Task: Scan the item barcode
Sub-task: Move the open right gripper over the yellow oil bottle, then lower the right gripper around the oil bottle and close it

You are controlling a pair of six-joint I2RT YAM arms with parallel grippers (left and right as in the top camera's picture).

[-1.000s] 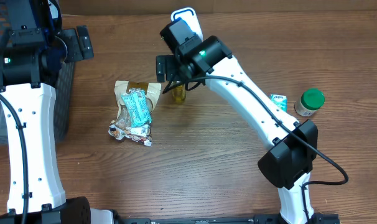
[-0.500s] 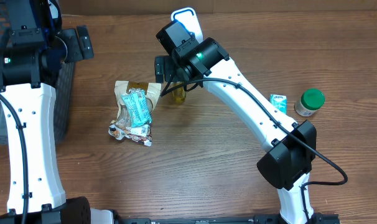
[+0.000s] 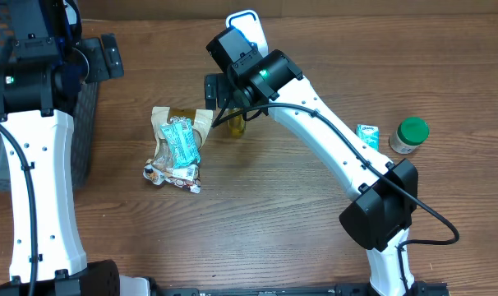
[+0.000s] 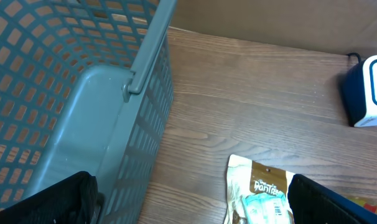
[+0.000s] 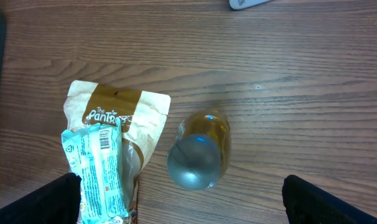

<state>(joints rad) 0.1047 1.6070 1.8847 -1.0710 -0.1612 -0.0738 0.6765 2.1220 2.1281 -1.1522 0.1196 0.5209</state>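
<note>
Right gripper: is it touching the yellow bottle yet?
Apart. Right wrist view shows table between the yellow bottle and both fingers of the open right gripper.

Goods on the wooden table (image 3: 274, 222)
Teal plastic packet (image 3: 182, 141) lies on brown paper pouch (image 3: 184, 117); yellow bottle (image 3: 236, 127) just right; grey mesh basket (image 4: 148, 56) far left; green-lidded jar (image 3: 411, 134) far right.

Counter (image 3: 257, 214): brown wood grain, spanning the whole overhead view.
Left edge: a grey-blue mesh basket (image 4: 152, 56) stands on it.
Middle: a brown pouch (image 5: 123, 112) lies flat with a teal packet (image 5: 95, 168) on top, barcode side up. Small crumpled wrappers (image 3: 173, 174) sit at the pouch's near end.
Beside the pouch: a yellow bottle (image 5: 200, 152) with a silver cap, close but not touching.
Far edge: a white-and-blue device (image 3: 247, 25).
Right side: a small green-and-white carton (image 3: 367, 134) just beside a green-lidded jar (image 3: 410, 135).
</note>
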